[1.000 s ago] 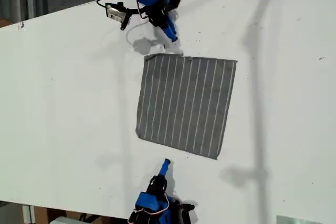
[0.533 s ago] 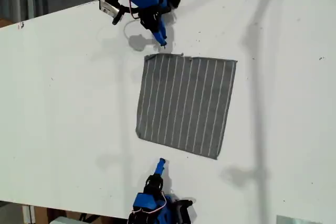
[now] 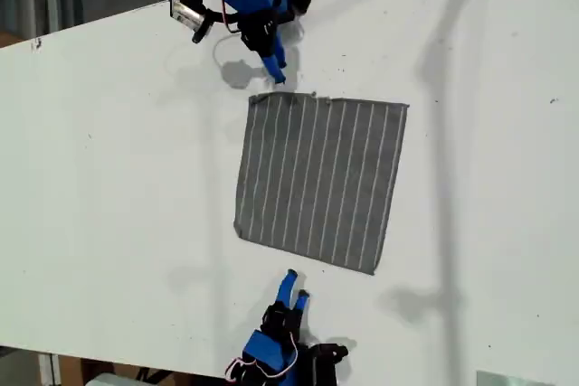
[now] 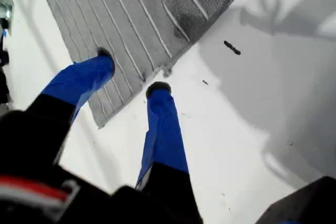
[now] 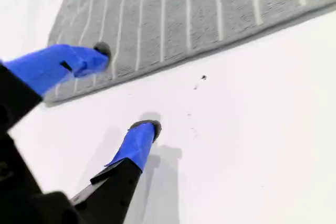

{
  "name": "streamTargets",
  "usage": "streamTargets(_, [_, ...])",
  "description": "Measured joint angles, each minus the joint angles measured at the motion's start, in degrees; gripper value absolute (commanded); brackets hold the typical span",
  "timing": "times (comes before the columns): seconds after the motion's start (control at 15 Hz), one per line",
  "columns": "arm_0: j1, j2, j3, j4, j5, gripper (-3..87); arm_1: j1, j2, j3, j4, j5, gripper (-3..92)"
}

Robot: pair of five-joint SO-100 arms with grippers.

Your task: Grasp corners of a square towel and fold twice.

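The grey white-striped square cloth towel (image 3: 317, 178) is lying flat on the white surface (image 3: 118, 178). My first hand (image 4: 131, 71) and my second hand (image 5: 125, 88) are hanging wide open, each straddling the hem just ahead. The second is sitting closest to a corner (image 5: 50, 98).

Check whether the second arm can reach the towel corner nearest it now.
Probably yes. My second tool is open, right beside the towel's nearest corner, one finger over the cloth, one over bare table; nothing lies between.
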Motion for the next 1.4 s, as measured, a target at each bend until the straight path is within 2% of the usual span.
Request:
streamTargets(0.07, [1.93, 0.00, 0.00, 0.00, 0.79, 53.1, 0.62, 0.00, 0.00, 0.09, -0.09, 12.2])
streamTargets(0.13, [1.58, 0.00, 0.00, 0.00, -0.18, 52.4, 1.05, 0.00, 0.00, 3.08, -0.09, 23.1])
streamTargets(0.2, [0.88, 0.00, 0.00, -0.18, -0.53, 52.6, 0.44, 0.00, -0.09, 3.08, -0.70, 23.9])
streamTargets(0.33, [-0.62, 0.00, 0.26, -1.05, 1.85, 53.8, -3.69, -3.08, -0.09, -4.57, -2.90, 26.5])
streamTargets(0.47, [-3.87, 0.00, 0.26, -1.58, 6.06, 53.6, -4.04, -23.29, -13.10, -3.34, -5.01, 28.5])
streamTargets(0.53, [-5.71, 0.00, 0.35, -2.29, 8.09, 47.3, -5.36, -38.76, -23.47, -2.90, -6.42, 29.6])
streamTargets(0.67, [-7.65, 0.00, 0.44, -2.72, 11.60, 45.9, -13.54, -70.14, -44.38, -0.97, -6.24, 31.1])
streamTargets(0.8, [-8.79, 0.00, 0.44, -2.11, 14.68, 39.9, -24.61, -94.92, -61.96, 2.29, -2.46, 30.0])
streamTargets(1.0, [-9.84, -0.09, 0.44, -1.49, 17.31, 38.0, -38.58, -103.01, -70.58, 1.85, 9.05, 29.8])
streamTargets(1.07, [-10.46, -0.18, 0.44, -1.49, 17.31, 36.9, -41.13, -105.47, -72.60, 1.05, 10.55, 31.3])
streamTargets(1.27, [-10.81, -1.14, 0.44, -1.49, 17.31, 33.0, -42.28, -121.82, -87.71, -1.14, 8.35, 31.9])
streamTargets(1.4, [-10.81, -1.14, 0.44, -1.49, 18.02, 29.4, -41.75, -124.89, -91.41, -2.37, 5.10, 31.9])
